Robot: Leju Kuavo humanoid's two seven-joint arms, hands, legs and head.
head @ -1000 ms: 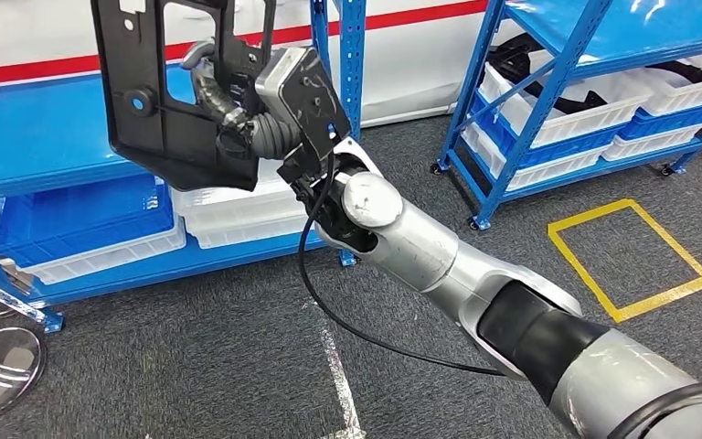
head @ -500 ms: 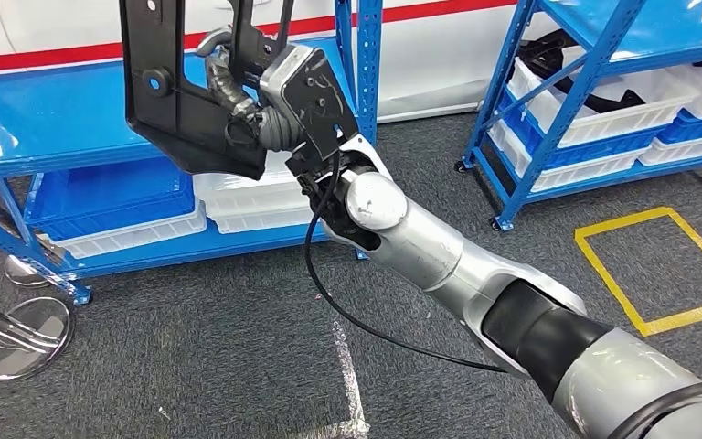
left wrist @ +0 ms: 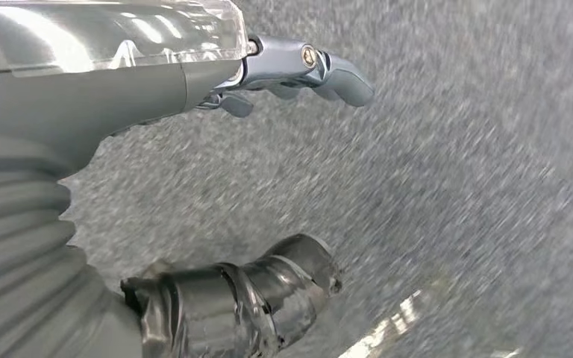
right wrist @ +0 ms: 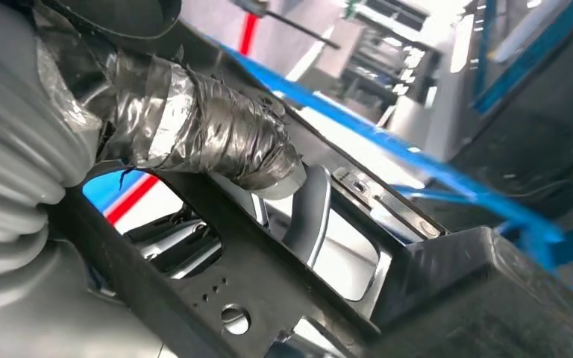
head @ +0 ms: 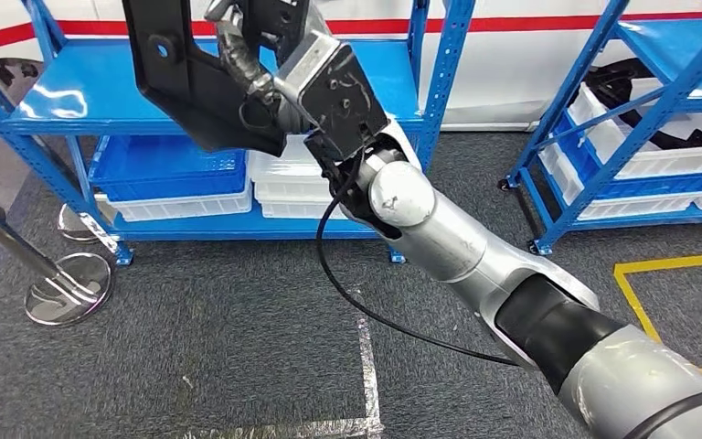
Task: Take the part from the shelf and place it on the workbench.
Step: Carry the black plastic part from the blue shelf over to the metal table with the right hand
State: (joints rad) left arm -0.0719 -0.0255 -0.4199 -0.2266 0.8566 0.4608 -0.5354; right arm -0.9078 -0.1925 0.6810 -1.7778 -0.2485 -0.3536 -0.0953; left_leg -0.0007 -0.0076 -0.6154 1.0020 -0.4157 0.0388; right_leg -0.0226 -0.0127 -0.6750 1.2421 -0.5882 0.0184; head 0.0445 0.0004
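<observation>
My right robot hand [head: 265, 69] grips the black part [head: 196, 87] raised in front of the blue shelf [head: 101, 101]. The upright posts [head: 439, 69] and the stacked bins [head: 178, 183] on the lower level block passage straight ahead. A stanchion base [head: 66, 288] stands on the carpet to the left. A second rack [head: 622, 128] bounds the right side. Open carpet [head: 238, 347] lies between them. My left robot hand [left wrist: 194, 186] hangs over bare carpet.

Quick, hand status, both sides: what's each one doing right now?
Left hand: open, holds nothing, hanging above the carpet.
Right hand: grips the black part, raised in front of the shelf.
</observation>
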